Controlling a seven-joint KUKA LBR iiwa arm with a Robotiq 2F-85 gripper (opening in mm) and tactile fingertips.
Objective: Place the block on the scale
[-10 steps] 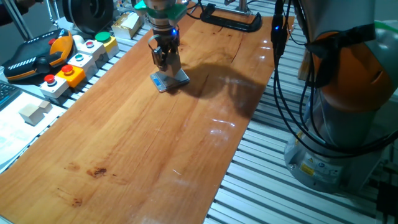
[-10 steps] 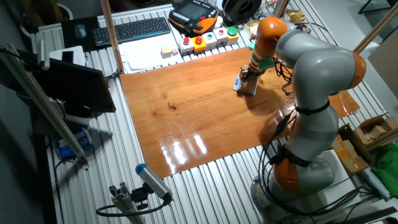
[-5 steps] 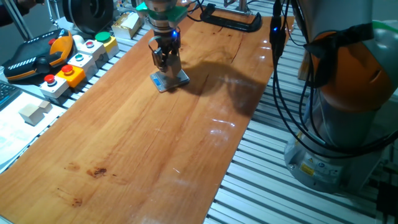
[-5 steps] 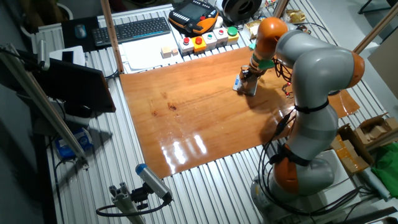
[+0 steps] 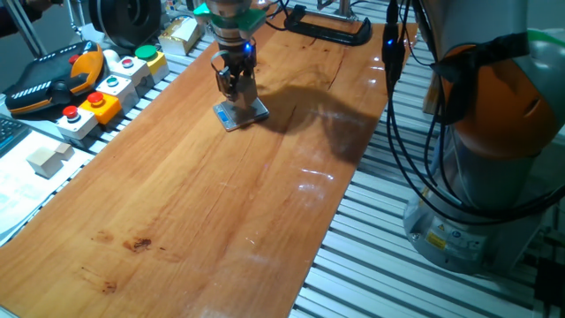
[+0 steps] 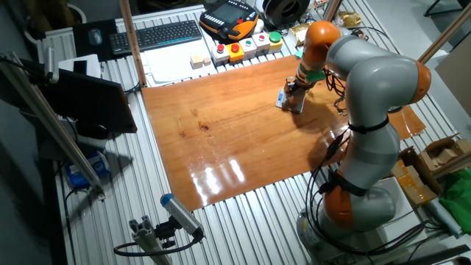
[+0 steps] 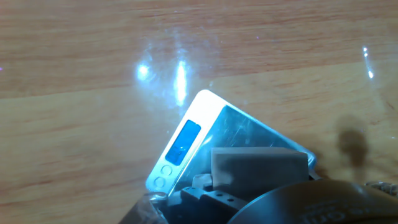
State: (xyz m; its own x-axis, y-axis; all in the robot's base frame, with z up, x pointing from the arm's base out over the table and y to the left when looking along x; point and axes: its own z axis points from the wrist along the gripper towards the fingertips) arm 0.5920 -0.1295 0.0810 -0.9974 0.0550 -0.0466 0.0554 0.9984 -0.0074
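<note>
The scale [image 5: 228, 115] lies flat on the wooden table towards the far end; it also shows in the other fixed view [image 6: 282, 100]. In the hand view the scale [image 7: 245, 130] shows a lit blue display and a bluish-grey plate. My gripper [image 5: 238, 92] stands upright right over it, also in the other fixed view [image 6: 294, 93]. It is shut on the block [image 5: 248, 90], whose underside is at the plate. In the hand view the block [image 7: 258, 165] looks grey in shadow over the plate's near end, with gripper parts [image 7: 214, 199] below it.
Button boxes [image 5: 106, 84] and an orange-black pendant [image 5: 53, 75] stand along the table's left edge. A pale joined pair of blocks [image 5: 48, 157] lies off the board. A black clamp [image 5: 331, 31] sits at the far end. Cables [image 5: 397, 79] and the robot base [image 5: 494, 159] are on the right.
</note>
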